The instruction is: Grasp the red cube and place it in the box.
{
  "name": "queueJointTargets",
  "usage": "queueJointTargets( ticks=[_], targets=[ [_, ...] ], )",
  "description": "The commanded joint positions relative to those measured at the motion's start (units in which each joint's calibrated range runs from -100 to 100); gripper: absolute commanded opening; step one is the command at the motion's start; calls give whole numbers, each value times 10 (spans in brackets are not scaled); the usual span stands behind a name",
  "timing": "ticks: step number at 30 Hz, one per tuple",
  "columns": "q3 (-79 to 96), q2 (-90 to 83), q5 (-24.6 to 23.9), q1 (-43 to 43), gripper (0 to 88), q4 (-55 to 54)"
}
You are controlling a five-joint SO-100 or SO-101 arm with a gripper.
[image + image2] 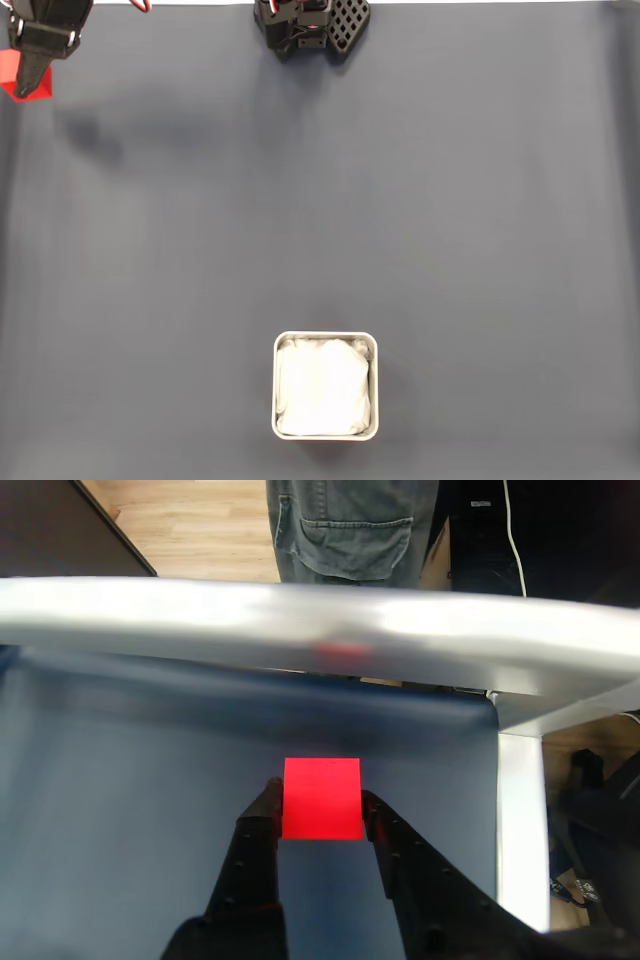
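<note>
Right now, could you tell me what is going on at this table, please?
The arm's pincer is closed on the red cube, one finger on each side, at the top left corner of the dark mat in the fixed view. A shadow offset from the cube suggests it is lifted. The box, a silvery tin with a white lining, sits empty near the bottom edge, far from the cube.

Fixed view looks straight down; wrist view faces forward, close.
</note>
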Motion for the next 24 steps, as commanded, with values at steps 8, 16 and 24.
queueJointTargets(
  ticks=[8,16,24],
  targets=[
    [-78,-27,4,-53,37,39],
    [-153,-9,5,-128,36,61],
    [-189,1,3,-183,36,69]
  ],
)
